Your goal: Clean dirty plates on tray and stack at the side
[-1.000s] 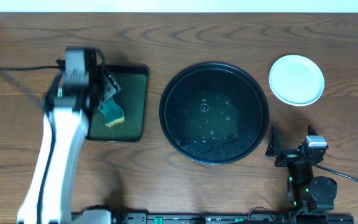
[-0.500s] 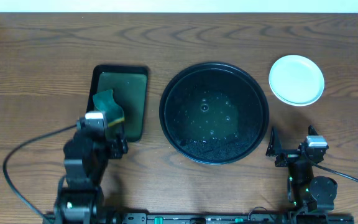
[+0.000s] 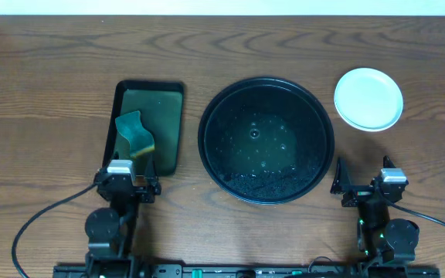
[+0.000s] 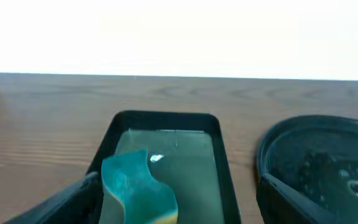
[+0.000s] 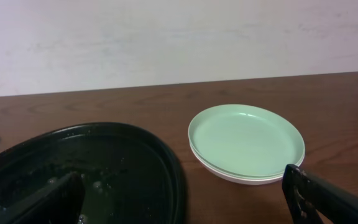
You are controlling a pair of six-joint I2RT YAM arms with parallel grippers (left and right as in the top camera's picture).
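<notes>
The round black tray point(image 3: 266, 140) sits mid-table, wet and speckled, with no plate on it; it also shows in the left wrist view point(image 4: 319, 165) and the right wrist view point(image 5: 79, 171). The plates point(image 3: 368, 99) are stacked at the far right, a mint plate on top of a white one in the right wrist view point(image 5: 246, 141). My left gripper point(image 3: 126, 184) is open and empty, low at the front edge, just before the dark-green tray. My right gripper point(image 3: 365, 184) is open and empty at the front right, to the right of the black tray and in front of the plates.
A dark-green rectangular tray point(image 3: 168, 131) on the left holds a teal sponge with a yellow underside point(image 3: 135, 133); both show in the left wrist view, the tray point(image 4: 225, 168) and the sponge point(image 4: 138, 183). Cables run from both arm bases at the front edge.
My left arm has drawn back from over the green tray to the table's front edge, leaving the sponge in that tray. The right arm has not moved.
</notes>
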